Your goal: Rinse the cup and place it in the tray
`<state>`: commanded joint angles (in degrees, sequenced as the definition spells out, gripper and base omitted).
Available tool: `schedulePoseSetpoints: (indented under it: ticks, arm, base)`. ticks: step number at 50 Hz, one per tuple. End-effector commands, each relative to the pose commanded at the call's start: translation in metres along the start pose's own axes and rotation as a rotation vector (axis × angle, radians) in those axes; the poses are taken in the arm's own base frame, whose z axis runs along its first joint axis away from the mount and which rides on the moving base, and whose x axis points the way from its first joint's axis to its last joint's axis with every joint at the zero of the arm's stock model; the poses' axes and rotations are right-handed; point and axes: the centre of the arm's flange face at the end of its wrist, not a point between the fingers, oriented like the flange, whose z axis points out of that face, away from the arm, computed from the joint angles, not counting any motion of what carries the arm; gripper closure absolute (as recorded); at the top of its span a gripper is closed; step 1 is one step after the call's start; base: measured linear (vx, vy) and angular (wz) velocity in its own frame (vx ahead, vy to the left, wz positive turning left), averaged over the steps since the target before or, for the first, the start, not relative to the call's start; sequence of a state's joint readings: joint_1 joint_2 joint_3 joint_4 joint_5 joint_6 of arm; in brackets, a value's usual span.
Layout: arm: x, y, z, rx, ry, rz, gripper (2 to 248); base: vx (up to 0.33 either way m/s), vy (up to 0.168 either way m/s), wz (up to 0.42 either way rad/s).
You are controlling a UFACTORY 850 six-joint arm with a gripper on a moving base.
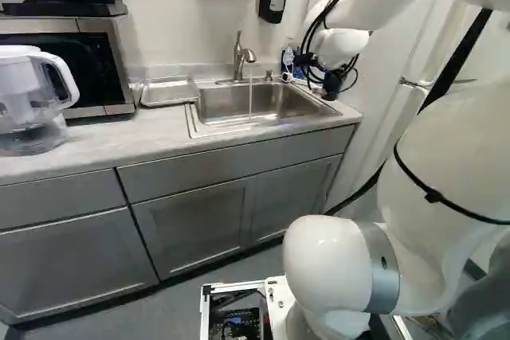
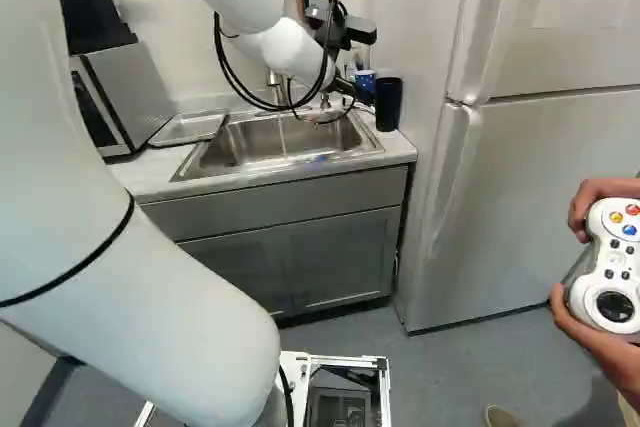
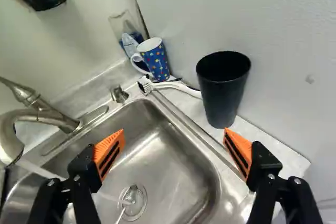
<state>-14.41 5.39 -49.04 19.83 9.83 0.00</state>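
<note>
the black cup [image 3: 222,95] is seen standing upright on the strip of desk [image 1: 96,147] beside the sink [image 3: 163,169], close to the wall, and is taken to be the one meant. a blue patterned mug [image 3: 154,61] is also placed there, nearer the back corner, so the choice is not wholly settled. between the two, a white-handled brush [image 3: 176,86] is laid near the sink's edge.

the gripper [image 3: 174,135] is released: its orange-padded fingers are held wide apart above the sink, and nothing is grasped. the black cup is placed ahead of it, towards one finger, and is not enclosed.

water is let run from the faucet [image 1: 239,57] into the basin, towards the drain [image 3: 134,199]. at the sink's other side, the tray [image 1: 169,91] is set on the desk, near the microwave [image 1: 118,69]; whether anything is held in it is hard to make out from the base views.

the step in hand is judged to be the approach to the cup, with rinsing and placing still to be done. for the next move, the gripper should be shifted across until the cup's wall is brought between the fingers, then closed gently. care is called for, as the cup could be tipped by a fingertip or the brush could be nudged.
</note>
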Motion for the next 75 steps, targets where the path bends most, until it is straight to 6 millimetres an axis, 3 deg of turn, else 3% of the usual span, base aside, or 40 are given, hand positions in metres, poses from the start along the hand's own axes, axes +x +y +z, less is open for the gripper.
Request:
schedulePoseSetpoints:
  ticks: [23,43,56,75]
  arm:
    - [0.019,0.021,0.024,-0.078,0.016,0.232,3]
    - [0.031,0.015,0.055,-0.101,0.017,0.405,3]
    - [0.039,0.018,0.069,-0.108,0.023,0.399,3]
    - [0.047,0.024,0.081,-0.120,0.020,0.227,3]
  base:
    - [0.000,0.000,0.000]
    - [0.000,0.000,0.000]
    - [0.000,0.000,0.000]
    - [0.000,0.000,0.000]
